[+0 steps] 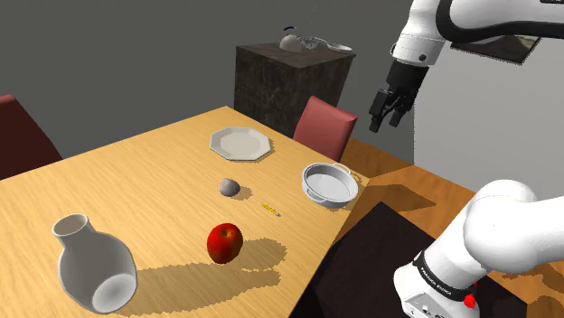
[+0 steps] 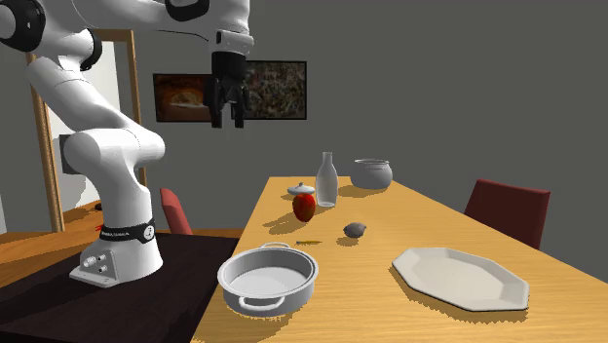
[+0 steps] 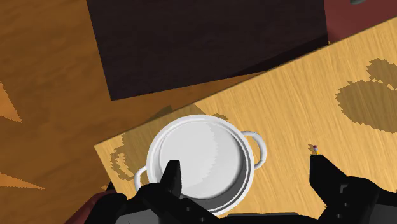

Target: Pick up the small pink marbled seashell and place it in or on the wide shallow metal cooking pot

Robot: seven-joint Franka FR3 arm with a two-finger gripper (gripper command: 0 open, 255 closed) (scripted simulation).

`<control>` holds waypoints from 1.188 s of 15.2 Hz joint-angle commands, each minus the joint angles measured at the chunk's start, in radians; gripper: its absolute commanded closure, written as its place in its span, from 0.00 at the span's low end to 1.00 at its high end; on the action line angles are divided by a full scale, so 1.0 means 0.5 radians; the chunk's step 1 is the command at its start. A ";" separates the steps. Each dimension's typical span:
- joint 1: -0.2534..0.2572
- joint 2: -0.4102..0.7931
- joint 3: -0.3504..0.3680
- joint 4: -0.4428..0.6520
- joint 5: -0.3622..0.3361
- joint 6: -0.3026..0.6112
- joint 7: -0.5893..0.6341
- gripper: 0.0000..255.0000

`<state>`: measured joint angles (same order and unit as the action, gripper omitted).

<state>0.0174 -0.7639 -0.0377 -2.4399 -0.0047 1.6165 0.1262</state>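
The small seashell (image 1: pixel 230 187) is drawn grey and lies on the wooden table (image 1: pixel 136 181) near its middle; in the second exterior view the seashell (image 2: pixel 355 230) sits between the apple and the plate. The wide shallow metal pot (image 1: pixel 329 184) stands empty at the table's corner nearest the arm, also seen as the pot (image 2: pixel 268 276) and the pot (image 3: pixel 200 162). My gripper (image 1: pixel 389 117) hangs high in the air above and beyond that corner, open, with nothing between its fingers. The gripper (image 2: pixel 227 119) is far above the table, and the gripper (image 3: pixel 245 167) looks down on the pot.
A red apple (image 1: pixel 224 242), a pale bottle (image 2: pixel 327 180) and a round jar (image 2: pixel 371 173) stand further down the table. An octagonal plate (image 1: pixel 240 143) lies past the shell. A tiny yellow stick (image 1: pixel 270 210) lies near the pot. A red chair (image 1: pixel 324 126) and a dark cabinet (image 1: pixel 289 81) stand behind.
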 commanded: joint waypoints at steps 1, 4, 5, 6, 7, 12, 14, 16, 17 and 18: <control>0.000 0.000 0.000 0.000 0.000 0.000 0.000 0.00; 0.030 0.132 0.092 -0.036 0.050 0.179 0.115 0.00; 0.039 0.183 0.122 -0.042 0.064 0.239 0.154 0.00; 0.048 0.235 0.152 -0.045 0.077 0.299 0.192 0.00; 0.056 0.291 0.182 -0.045 0.088 0.358 0.230 0.00; 0.088 0.603 0.325 0.001 0.117 0.640 0.422 0.00; 0.095 0.742 0.379 0.041 0.113 0.744 0.502 0.00; 0.101 0.886 0.430 0.092 0.098 0.841 0.585 0.00; 0.102 0.960 0.455 0.122 0.086 0.886 0.628 0.00; 0.104 1.036 0.479 0.155 0.071 0.929 0.672 0.00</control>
<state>0.0689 -0.2844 0.1899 -2.3701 0.0371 2.0497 0.4404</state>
